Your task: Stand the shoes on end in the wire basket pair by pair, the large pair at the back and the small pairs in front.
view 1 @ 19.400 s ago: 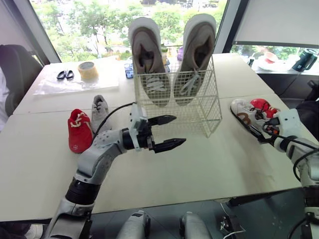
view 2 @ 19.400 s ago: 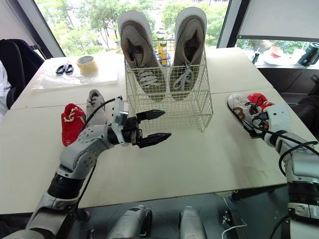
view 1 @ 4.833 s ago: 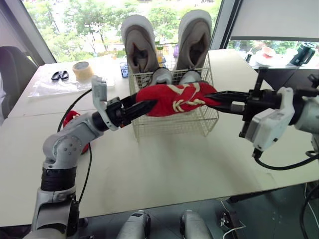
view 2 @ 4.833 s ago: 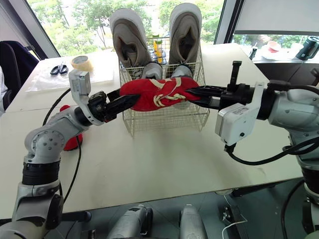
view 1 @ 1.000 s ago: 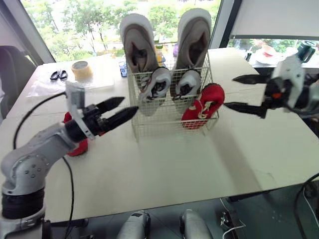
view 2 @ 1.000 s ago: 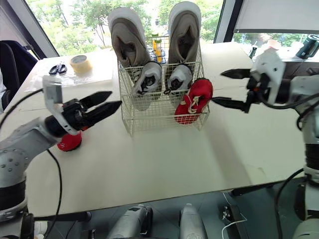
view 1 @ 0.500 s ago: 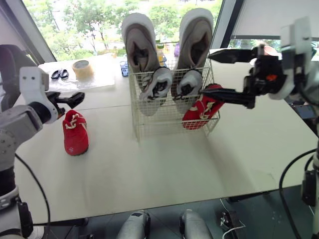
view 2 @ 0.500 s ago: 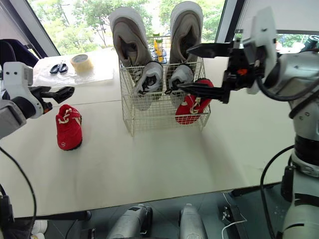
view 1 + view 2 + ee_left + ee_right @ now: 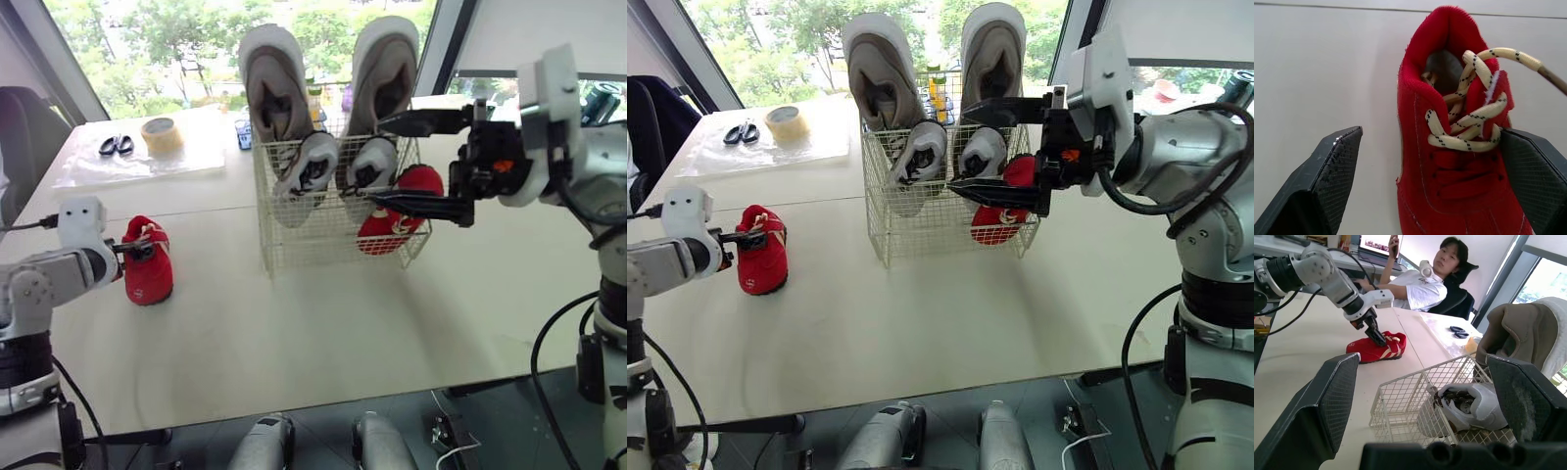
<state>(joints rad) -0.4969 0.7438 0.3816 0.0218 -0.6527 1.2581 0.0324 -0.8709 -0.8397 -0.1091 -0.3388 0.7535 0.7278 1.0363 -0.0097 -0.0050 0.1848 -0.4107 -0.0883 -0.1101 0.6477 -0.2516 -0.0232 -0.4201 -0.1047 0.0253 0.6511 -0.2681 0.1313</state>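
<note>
Left end effector point(image 9: 1430, 130) is open astride the red shoe point(image 9: 149, 276), which lies flat on the table point(image 9: 294, 328), well left of the basket point(image 9: 294, 250). Its wrist view shows one finger against the tongue and laces and the other clear of the shoe. Right end effector point(image 9: 958, 147) hangs wide open before the basket, where the grey pair point(image 9: 279, 88) stands at the back, the white pair point(image 9: 315, 166) in front and the other red shoe point(image 9: 392, 223) at the right. Its wrist view adds a seated person point(image 9: 1422, 286) beyond the table.
</note>
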